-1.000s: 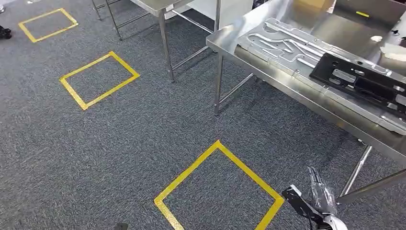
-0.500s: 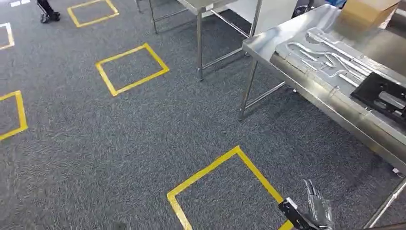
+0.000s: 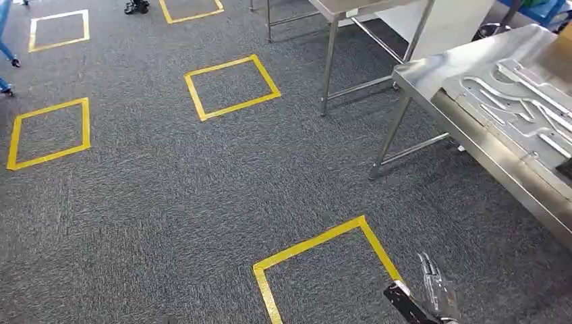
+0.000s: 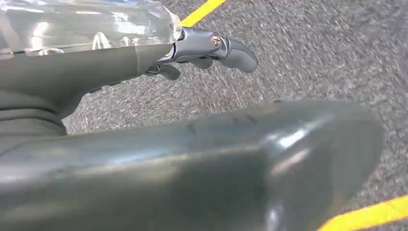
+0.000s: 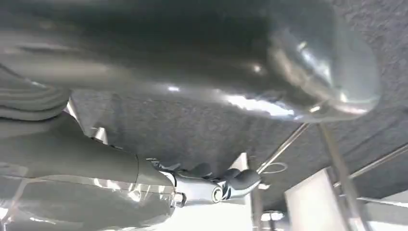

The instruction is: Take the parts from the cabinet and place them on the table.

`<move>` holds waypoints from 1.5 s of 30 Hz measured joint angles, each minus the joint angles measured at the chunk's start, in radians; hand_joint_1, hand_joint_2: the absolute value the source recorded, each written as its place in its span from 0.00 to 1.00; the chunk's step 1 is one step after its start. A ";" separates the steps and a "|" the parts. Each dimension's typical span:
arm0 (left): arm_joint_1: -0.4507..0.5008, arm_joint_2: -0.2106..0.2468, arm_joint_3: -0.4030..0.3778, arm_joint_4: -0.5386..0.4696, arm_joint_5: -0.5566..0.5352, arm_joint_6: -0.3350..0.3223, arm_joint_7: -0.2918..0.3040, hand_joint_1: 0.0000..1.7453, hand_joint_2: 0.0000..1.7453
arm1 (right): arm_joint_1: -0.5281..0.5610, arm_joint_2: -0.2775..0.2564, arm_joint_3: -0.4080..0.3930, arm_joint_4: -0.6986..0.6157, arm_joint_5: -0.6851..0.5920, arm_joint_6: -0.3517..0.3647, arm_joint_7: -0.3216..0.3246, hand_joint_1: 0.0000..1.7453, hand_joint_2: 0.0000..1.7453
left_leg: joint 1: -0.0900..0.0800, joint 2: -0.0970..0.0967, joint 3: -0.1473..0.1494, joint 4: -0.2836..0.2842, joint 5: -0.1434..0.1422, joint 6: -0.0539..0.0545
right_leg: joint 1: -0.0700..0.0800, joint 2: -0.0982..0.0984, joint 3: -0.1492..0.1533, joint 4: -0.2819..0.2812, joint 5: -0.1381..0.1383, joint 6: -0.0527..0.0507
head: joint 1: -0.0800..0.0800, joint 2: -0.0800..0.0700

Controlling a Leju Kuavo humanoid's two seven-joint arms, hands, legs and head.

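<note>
A silver stamped metal part (image 3: 519, 101) lies on the steel table (image 3: 432, 74) at the right edge of the head view. My right hand (image 3: 432, 297) hangs low at the bottom right over the grey carpet, fingers straight, with nothing in it. In the right wrist view its thumb (image 5: 202, 57) and fingers (image 5: 221, 185) are apart and hold nothing. The left wrist view has my left hand above the carpet, thumb (image 4: 216, 168) and fingers (image 4: 216, 48) spread, also holding nothing.
Yellow tape squares (image 3: 233, 86) mark the carpet, one just ahead of my right hand (image 3: 324, 260). A second steel table's legs (image 3: 329, 64) stand at the back beside a white panel (image 3: 452, 23). A person's shoes (image 3: 137, 7) are at the far top.
The whole picture has shifted: the camera has turned left, so the table with the parts slid to the right edge and the black part has nearly left the picture. My right hand still hangs low.
</note>
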 joint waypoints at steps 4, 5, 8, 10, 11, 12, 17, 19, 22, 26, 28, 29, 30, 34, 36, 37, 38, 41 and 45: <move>0.005 -0.003 0.000 0.000 -0.013 0.002 0.008 0.00 0.00 | 0.005 0.017 0.000 0.006 -0.003 -0.012 -0.002 0.00 0.00 | 0.009 -0.040 0.014 -0.024 0.013 0.024 | -0.008 0.078 -0.016 0.062 -0.054 0.018 | 0.000 0.000; 0.000 -0.003 0.000 0.000 -0.014 0.002 0.008 0.00 0.00 | 0.013 0.017 0.000 0.009 -0.004 -0.016 -0.003 0.00 0.00 | 0.009 -0.053 0.012 -0.024 0.015 0.029 | -0.008 0.102 -0.055 0.141 -0.095 0.018 | 0.000 0.000; 0.001 -0.005 0.000 0.000 -0.014 0.000 0.003 0.00 0.00 | 0.042 0.019 0.000 0.018 -0.006 -0.017 -0.003 0.00 0.00 | 0.007 -0.099 0.012 -0.022 0.014 0.031 | -0.008 0.116 -0.142 0.300 -0.135 0.020 | 0.000 0.000; 0.006 -0.005 0.000 0.000 -0.012 -0.004 -0.005 0.00 0.00 | 0.046 0.021 0.000 0.018 -0.007 -0.017 -0.005 0.00 0.00 | 0.008 -0.126 0.012 -0.016 0.012 0.028 | -0.010 0.119 -0.105 0.199 -0.054 0.019 | 0.000 0.000; 0.007 -0.006 0.000 0.000 -0.012 -0.006 -0.010 0.00 0.00 | 0.046 0.022 0.000 0.018 -0.009 -0.016 -0.005 0.00 0.00 | 0.009 -0.137 0.013 -0.011 0.009 0.024 | -0.012 0.131 -0.067 0.112 -0.005 0.018 | 0.000 0.000; 0.006 -0.007 0.001 0.000 -0.012 -0.008 -0.014 0.00 0.00 | 0.047 0.021 0.000 0.018 -0.011 -0.016 -0.002 0.00 0.00 | 0.009 -0.148 0.012 -0.005 0.006 0.019 | -0.015 0.159 -0.034 0.034 0.023 0.016 | 0.000 0.000; 0.010 -0.008 0.001 0.000 -0.013 -0.010 -0.022 0.00 0.00 | 0.052 0.021 0.000 0.018 -0.017 -0.014 0.019 0.00 0.00 | 0.009 -0.189 -0.006 -0.003 0.008 -0.013 | -0.013 0.162 -0.023 0.012 0.013 -0.014 | 0.000 0.000; 0.009 -0.008 0.002 0.000 -0.013 -0.010 -0.021 0.00 0.00 | 0.049 0.022 0.000 0.018 -0.019 -0.013 0.022 0.00 0.00 | 0.008 -0.103 -0.022 0.045 -0.025 -0.019 | -0.012 0.141 -0.017 0.003 0.017 -0.029 | 0.000 0.000; -0.001 -0.008 0.008 0.000 -0.011 -0.009 -0.015 0.00 0.00 | 0.054 0.022 0.000 0.024 -0.016 -0.008 0.027 0.00 0.00 | 0.015 -0.071 -0.135 0.271 -0.128 -0.029 | -0.006 0.097 -0.016 0.004 0.012 -0.036 | 0.000 0.000; 0.003 -0.009 0.013 0.000 -0.009 -0.007 -0.011 0.00 0.00 | 0.040 0.035 0.000 0.034 0.004 0.002 0.034 0.00 0.00 | 0.019 -0.051 -0.063 0.137 -0.027 -0.028 | -0.005 0.047 -0.007 0.005 0.003 -0.032 | 0.000 0.000; -0.002 -0.009 0.014 0.000 -0.009 -0.007 -0.011 0.00 0.00 | 0.030 0.042 0.000 0.039 0.008 0.003 0.037 0.00 0.00 | 0.002 0.039 0.005 0.003 -0.008 -0.014 | 0.001 0.030 0.001 0.005 -0.004 -0.022 | 0.000 0.000; -0.005 -0.009 0.014 0.000 -0.009 -0.008 -0.011 0.00 0.00 | 0.024 0.043 0.000 0.042 0.010 0.003 0.039 0.00 0.00 | 0.002 0.019 0.005 0.001 -0.001 -0.006 | 0.004 0.021 0.001 0.006 -0.006 -0.016 | 0.000 0.000; -0.005 -0.009 0.014 0.000 -0.009 -0.010 -0.011 0.00 0.00 | 0.020 0.044 0.000 0.043 0.013 0.003 0.041 0.00 0.00 | 0.000 0.007 0.001 0.003 -0.002 -0.004 | 0.003 0.011 0.003 0.005 -0.007 -0.011 | 0.000 0.000; -0.001 -0.008 0.016 0.000 -0.010 -0.016 -0.011 0.00 0.00 | 0.008 0.054 0.000 0.051 0.018 0.000 0.049 0.00 0.00 | 0.009 -0.039 0.012 -0.021 0.013 0.020 | -0.005 0.071 0.002 0.033 -0.040 0.010 | 0.000 0.000; -0.007 -0.008 0.016 0.000 -0.010 -0.020 -0.011 0.00 0.00 | 0.012 0.055 0.000 0.060 0.023 0.001 0.050 0.00 0.00 | 0.008 -0.061 0.010 -0.021 0.015 0.027 | -0.008 0.110 -0.067 0.172 -0.115 0.010 | 0.000 0.000; -0.007 -0.008 0.016 0.000 -0.009 -0.021 -0.011 0.00 0.00 | 0.015 0.055 0.000 0.067 0.026 0.003 0.051 0.00 0.00 | 0.007 -0.077 0.009 -0.020 0.015 0.027 | -0.008 0.115 -0.109 0.252 -0.145 0.011 | 0.000 0.000; -0.006 -0.008 0.016 0.000 -0.008 -0.023 -0.011 0.00 0.00 | 0.015 0.057 0.000 0.073 0.032 0.007 0.053 0.00 0.00 | 0.006 -0.094 0.009 -0.019 0.015 0.027 | -0.008 0.117 -0.142 0.307 -0.151 0.012 | 0.000 0.000; -0.003 -0.006 0.024 0.000 0.015 -0.042 -0.024 0.00 0.00 | 0.008 0.066 0.000 0.082 0.049 0.010 0.055 0.00 0.00 | 0.006 -0.136 0.011 -0.013 0.012 0.023 | -0.011 0.123 -0.102 0.182 -0.040 0.010 | 0.000 0.000; -0.002 -0.004 0.037 0.000 0.024 -0.060 -0.050 0.00 0.00 | -0.004 0.075 0.000 0.093 0.059 0.010 0.060 0.00 0.00 | 0.008 -0.178 -0.001 0.001 0.007 0.002 | -0.010 0.183 -0.036 0.025 0.013 0.000 | 0.000 0.000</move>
